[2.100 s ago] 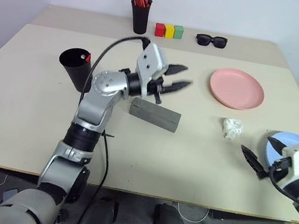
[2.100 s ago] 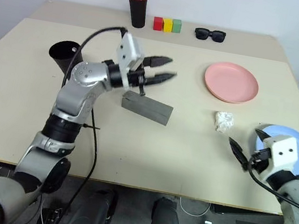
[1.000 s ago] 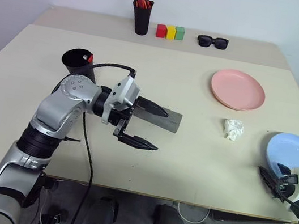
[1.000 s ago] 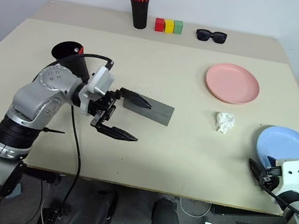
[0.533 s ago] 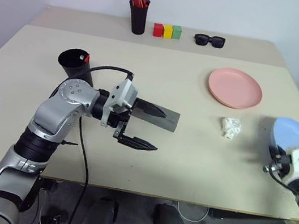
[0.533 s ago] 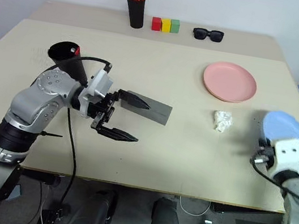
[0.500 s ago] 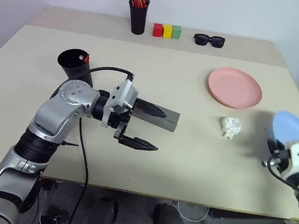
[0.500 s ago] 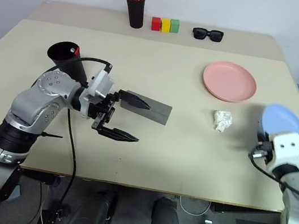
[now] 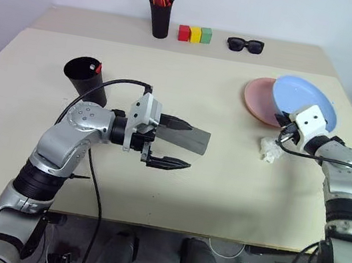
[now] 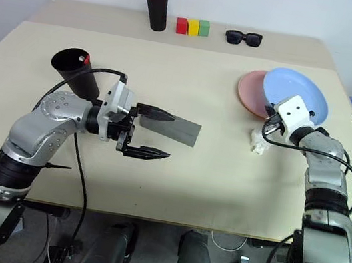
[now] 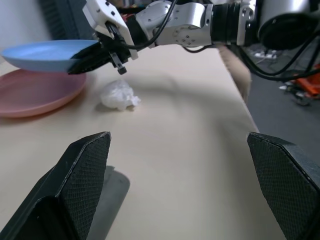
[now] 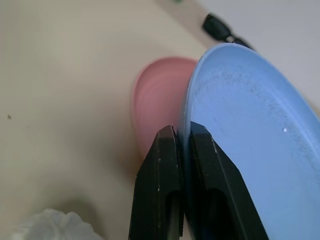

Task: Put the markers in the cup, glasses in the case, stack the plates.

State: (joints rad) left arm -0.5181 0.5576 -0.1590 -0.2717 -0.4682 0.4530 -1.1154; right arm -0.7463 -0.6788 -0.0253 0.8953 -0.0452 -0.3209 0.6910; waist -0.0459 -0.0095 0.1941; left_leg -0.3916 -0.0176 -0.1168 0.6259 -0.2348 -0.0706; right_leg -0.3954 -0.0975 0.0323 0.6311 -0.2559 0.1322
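Note:
My right gripper (image 12: 182, 145) is shut on the rim of the light blue plate (image 9: 306, 99). It holds that plate tilted above the salmon pink plate (image 9: 256, 98) at the right of the table, overlapping it. My left gripper (image 9: 177, 144) stands open at mid-table, pointing right. Its far finger lies over the grey case (image 9: 195, 140), which rests shut on the table. The black cup (image 9: 85, 79) stands at the left with a red marker tip (image 9: 97, 68) at its rim. The glasses are in view.
A crumpled white paper wad (image 9: 271, 149) lies just in front of the plates. On the back shelf stand a black pen holder with orange-red pens (image 9: 160, 17), three coloured blocks (image 9: 192, 34) and black sunglasses (image 9: 245, 45). The table's right edge is near the plates.
My right gripper closed on the blue plate at the table's front right, lifted it and carried it back and left over the pink plate. My left gripper moved across and down, opening wider.

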